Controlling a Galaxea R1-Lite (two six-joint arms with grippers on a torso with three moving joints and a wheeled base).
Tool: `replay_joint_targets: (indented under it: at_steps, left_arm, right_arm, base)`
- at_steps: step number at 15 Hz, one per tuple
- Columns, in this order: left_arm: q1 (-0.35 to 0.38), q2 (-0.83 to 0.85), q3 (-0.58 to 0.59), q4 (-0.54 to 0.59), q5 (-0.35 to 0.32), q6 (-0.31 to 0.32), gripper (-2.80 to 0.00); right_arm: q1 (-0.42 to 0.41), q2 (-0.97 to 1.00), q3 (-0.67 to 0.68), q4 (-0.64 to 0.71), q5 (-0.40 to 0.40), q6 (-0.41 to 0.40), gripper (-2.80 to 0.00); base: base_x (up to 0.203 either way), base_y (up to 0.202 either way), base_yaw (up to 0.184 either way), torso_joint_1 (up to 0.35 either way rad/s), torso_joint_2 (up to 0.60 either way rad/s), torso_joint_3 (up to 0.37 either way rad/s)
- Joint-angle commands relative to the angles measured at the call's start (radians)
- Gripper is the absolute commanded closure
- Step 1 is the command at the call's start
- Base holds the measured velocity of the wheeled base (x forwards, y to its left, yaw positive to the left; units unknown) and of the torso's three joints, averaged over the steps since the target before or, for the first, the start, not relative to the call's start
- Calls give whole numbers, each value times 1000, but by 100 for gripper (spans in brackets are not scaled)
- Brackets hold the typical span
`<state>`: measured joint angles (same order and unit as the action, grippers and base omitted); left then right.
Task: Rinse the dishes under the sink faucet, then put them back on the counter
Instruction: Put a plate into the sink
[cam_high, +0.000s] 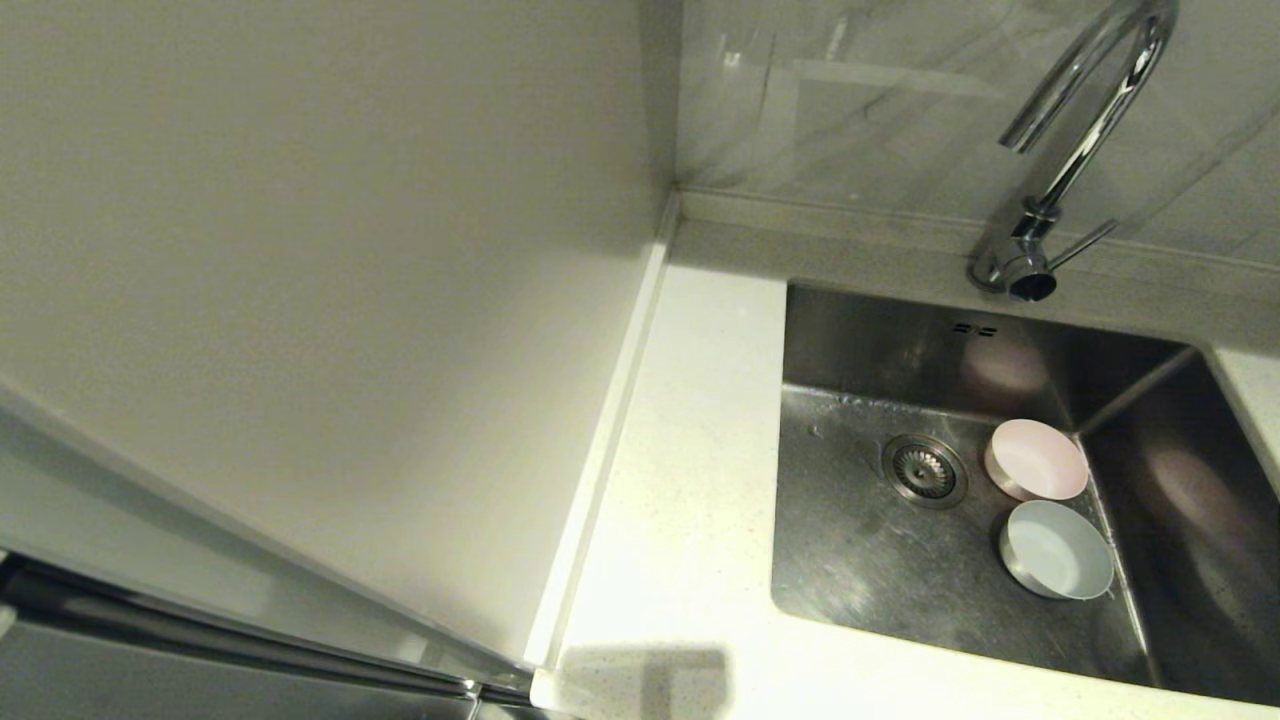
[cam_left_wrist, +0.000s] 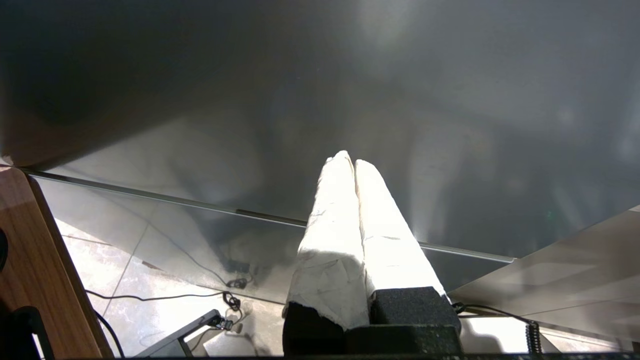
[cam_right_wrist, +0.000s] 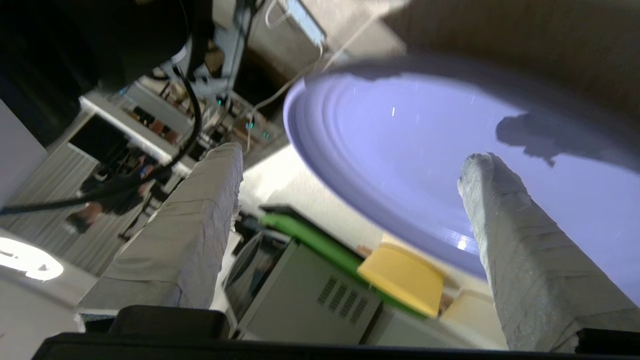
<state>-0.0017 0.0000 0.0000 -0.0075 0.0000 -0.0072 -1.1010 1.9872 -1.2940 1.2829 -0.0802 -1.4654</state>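
**Plate between spread fingers, not yet pinched**

Lilac plate (cam_right_wrist: 425, 165) seen in the right wrist view only, tilted, broad face toward the camera, rim running across the gap of the right gripper (cam_right_wrist: 350, 175). Fingers (cam_right_wrist: 195, 225) spread wide, one clear of the rim on the outer side, the other lying over the plate's face; whether that one touches cannot be told. No pinch visible. Edge-on approach likely needed: rim to sit between the pads before closing, otherwise a slip off the smooth face.

Right arm absent from the head view, so working off to the side of the sink (cam_high: 860, 560). Pink cup (cam_high: 1036, 459) and blue-white bowl (cam_high: 1056, 549) both upright on the basin floor, just beside each other near the right wall, next to the drain (no water seen from the faucet (cam_high: 1085, 120)). Counter (cam_high: 690, 480) bare along the sink's left edge.

Left gripper (cam_left_wrist: 348, 160) parked away from the counter, padded fingers pressed together, holding nothing.
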Motion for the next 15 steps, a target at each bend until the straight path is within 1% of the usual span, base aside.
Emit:
replay_joint_targets:
  at_steps: [1,3,5,11,13,15]
  left_arm:
    - [0,0,3,0,0,0,0]
    - [0,0,3,0,0,0,0]
    - [0,0,3,0,0,0,0]
    - [0,0,3,0,0,0,0]
    - [0,0,3,0,0,0,0]
    - [0,0,3,0,0,0,0]
  right_arm:
    - [21,1,-1,8,42,-13,-280]
    - [47,-7,-1,7,74,-17,-280]
    - [81,-19,-2,4,123,-18,-280]
    - [169,-41,7,-84,226,-18,-280]
    - [184,-42,9,-133,248,-17,-280]
    - [184,-41,2,-150,258,-16,-280]
  base:
    - [0,0,0,0,0,0]
    - [0,0,0,0,0,0]
    - [0,0,0,0,0,0]
    - [0,0,0,0,0,0]
    - [0,0,0,0,0,0]
    - [0,0,0,0,0,0]
